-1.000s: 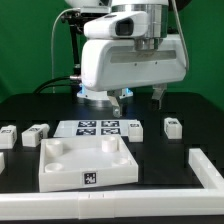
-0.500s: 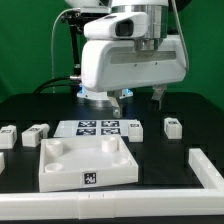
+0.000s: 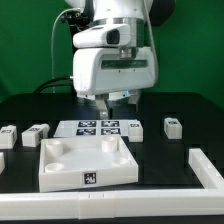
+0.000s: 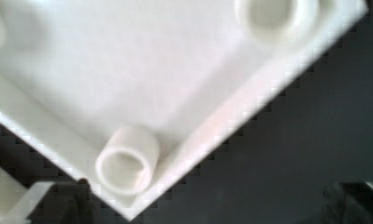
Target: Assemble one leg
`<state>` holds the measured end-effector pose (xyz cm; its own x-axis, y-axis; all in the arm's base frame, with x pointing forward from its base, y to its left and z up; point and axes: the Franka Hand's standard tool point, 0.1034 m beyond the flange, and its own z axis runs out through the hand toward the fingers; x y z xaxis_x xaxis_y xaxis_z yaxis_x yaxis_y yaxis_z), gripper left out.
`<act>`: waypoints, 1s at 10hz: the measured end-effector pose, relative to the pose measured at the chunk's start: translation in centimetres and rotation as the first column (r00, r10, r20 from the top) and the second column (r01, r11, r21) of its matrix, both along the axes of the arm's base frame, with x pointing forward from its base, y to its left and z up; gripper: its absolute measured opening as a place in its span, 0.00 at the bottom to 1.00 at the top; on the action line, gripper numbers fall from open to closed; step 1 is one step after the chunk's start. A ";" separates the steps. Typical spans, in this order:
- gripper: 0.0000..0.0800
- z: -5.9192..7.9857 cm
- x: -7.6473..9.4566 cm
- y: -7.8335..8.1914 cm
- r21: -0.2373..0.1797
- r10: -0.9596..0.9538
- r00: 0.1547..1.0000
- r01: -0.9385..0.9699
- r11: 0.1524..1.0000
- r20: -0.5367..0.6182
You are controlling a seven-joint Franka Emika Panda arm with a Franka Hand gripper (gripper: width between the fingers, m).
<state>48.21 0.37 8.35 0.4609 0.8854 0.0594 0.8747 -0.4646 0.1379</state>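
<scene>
Dark fingers [image 3: 105, 104] seemingly apart, smooth white square piece [image 3: 88, 160], round sockets [image 4: 126, 165]

Wrist view blurred throughout. Square piece [image 4: 156, 90] runs past picture edges, one corner socket [image 4: 286, 14] cut off. Exterior view: gripper [image 3: 119, 101] in plain view under wrist housing [image 3: 112, 68]; we can tell jaws are wide apart. Leg [image 3: 172, 126] tag too small for us to read. White part [image 3: 2, 161] at exterior view's left edge cut off.

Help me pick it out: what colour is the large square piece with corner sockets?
White; the square piece shows best in the exterior view.
</scene>
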 end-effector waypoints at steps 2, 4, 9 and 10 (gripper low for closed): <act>0.81 -0.1 0.0 -0.2 -0.010 0.025 1.000 -0.025 1.000 -0.005; 0.81 -0.1 0.0 -0.1 -0.010 0.025 1.000 -0.025 1.000 -0.006; 0.81 -2.6 -2.1 -3.3 -0.082 0.422 0.907 -0.421 0.903 -0.012; 0.81 -3.5 -2.5 -3.4 -0.091 0.500 0.866 -0.501 0.861 -0.036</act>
